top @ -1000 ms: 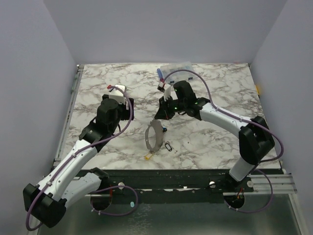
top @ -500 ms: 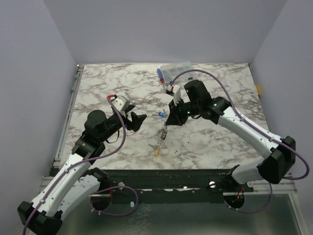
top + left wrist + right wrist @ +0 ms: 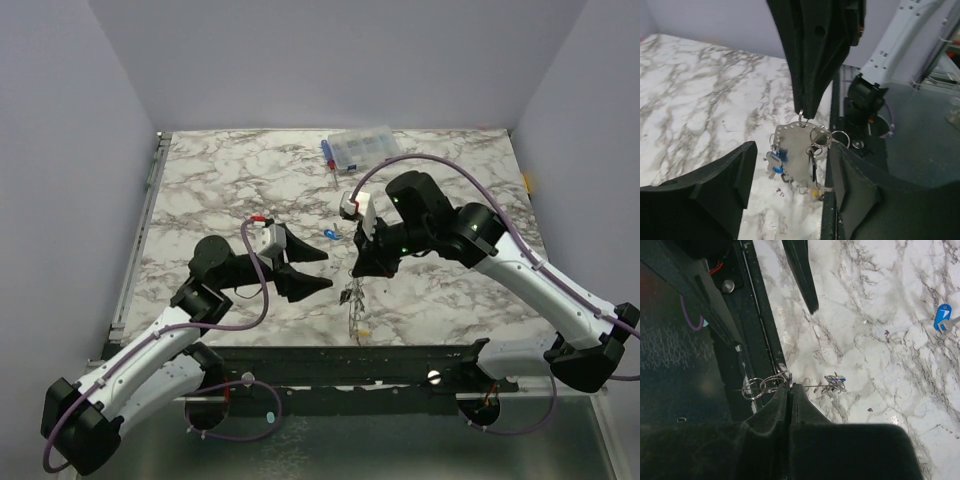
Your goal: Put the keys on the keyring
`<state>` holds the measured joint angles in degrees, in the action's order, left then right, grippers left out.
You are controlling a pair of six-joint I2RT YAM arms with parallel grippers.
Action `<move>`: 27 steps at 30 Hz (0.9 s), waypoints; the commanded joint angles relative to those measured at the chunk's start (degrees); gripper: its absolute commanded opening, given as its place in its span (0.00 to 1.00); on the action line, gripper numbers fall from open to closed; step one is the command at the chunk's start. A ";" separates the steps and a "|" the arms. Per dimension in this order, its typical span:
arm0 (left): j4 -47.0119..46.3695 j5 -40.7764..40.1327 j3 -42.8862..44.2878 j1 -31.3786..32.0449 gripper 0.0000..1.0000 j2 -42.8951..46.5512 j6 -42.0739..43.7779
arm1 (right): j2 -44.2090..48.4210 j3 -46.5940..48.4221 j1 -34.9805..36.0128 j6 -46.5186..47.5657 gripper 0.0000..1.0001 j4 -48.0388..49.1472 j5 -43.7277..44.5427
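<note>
My right gripper (image 3: 358, 272) is shut on the top ring of the keyring (image 3: 352, 300), which hangs from it above the table's front edge. In the left wrist view the keyring (image 3: 796, 150) dangles with a blue key (image 3: 775, 159), a dark-outlined key (image 3: 812, 165) and a yellow key (image 3: 816, 191) on it. My left gripper (image 3: 312, 270) is open, and its fingers (image 3: 715, 185) point at the hanging keyring without touching it. In the right wrist view the shut gripper (image 3: 790, 386) pinches the ring, with the keyring (image 3: 815, 386) edge-on. One loose blue key (image 3: 328, 235) lies on the marble.
A clear compartment box (image 3: 358, 148) with blue parts stands at the back of the marble table (image 3: 220, 190). The black front rail (image 3: 400, 358) runs just below the hanging keyring. Purple walls close in the sides.
The right gripper has lifted the keyring off the table and carried it toward the front edge. The left gripper has swung right to face it, its fingers narrowing a little.
</note>
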<state>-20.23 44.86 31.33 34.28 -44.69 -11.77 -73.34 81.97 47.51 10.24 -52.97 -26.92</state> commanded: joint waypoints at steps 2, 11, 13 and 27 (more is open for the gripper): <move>-5.26 6.81 3.43 5.72 0.59 -3.50 1.27 | 1.42 3.61 3.99 2.40 0.00 -6.30 4.76; -5.11 8.54 7.97 9.02 0.47 -10.77 2.94 | 2.79 4.48 7.79 1.80 0.00 -9.22 7.41; -5.00 8.55 8.12 9.03 0.45 -11.66 3.63 | 3.16 4.75 8.14 1.80 0.00 -9.32 7.77; -4.21 10.64 9.91 10.44 0.33 -16.69 4.03 | 3.58 5.52 9.36 2.41 0.00 -9.26 7.67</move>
<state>-23.92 53.08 39.83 44.03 -60.66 -8.91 -70.70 85.93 56.31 12.10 -62.83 -19.94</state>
